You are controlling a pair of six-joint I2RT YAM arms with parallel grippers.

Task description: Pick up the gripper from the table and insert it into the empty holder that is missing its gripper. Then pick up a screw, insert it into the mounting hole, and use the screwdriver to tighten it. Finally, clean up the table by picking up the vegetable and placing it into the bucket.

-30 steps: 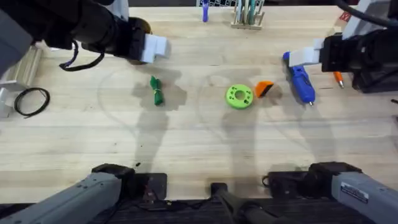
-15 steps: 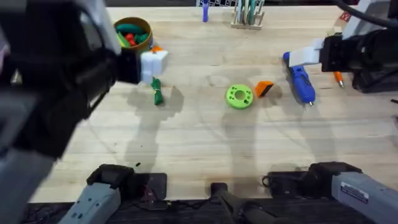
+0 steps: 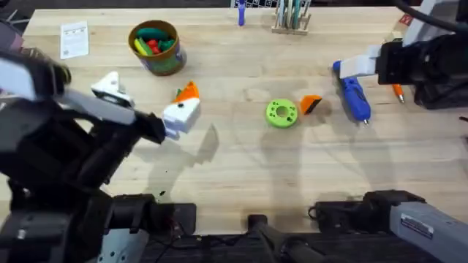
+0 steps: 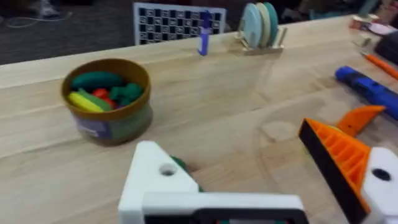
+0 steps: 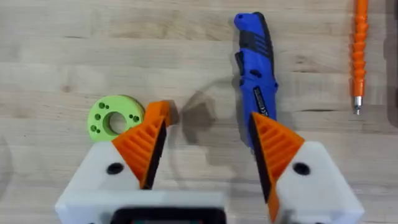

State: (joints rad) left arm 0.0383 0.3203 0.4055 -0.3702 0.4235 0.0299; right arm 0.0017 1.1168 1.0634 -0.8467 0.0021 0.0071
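Left pincer (image 3: pixel 146 102) hangs spread wide in the overhead view, well to the left-arm side of the lime-green disc (image 3: pixel 281 113). One finger carries an orange ribbed pad and the other is a bare white holder (image 3: pixel 110 86). The loose orange wedge (image 3: pixel 311 104) lies on the surface (image 3: pixel 241 175) just beside the disc. The blue screwdriver (image 3: pixel 353 93) lies beyond the wedge, under the right pincer (image 3: pixel 362 66). The bucket (image 3: pixel 155 47) stands far beyond the disc, past the left pincer. From the left wrist, a bit of dark-green vegetable (image 4: pixel 179 163) peeks out behind the holder, nearer than the bucket. From the right wrist, that pincer gapes open and empty, both orange pads in place. The disc and wedge lie by one pad, the screwdriver by the other, and a thin orange tool (image 5: pixel 359 50) lies farther out.
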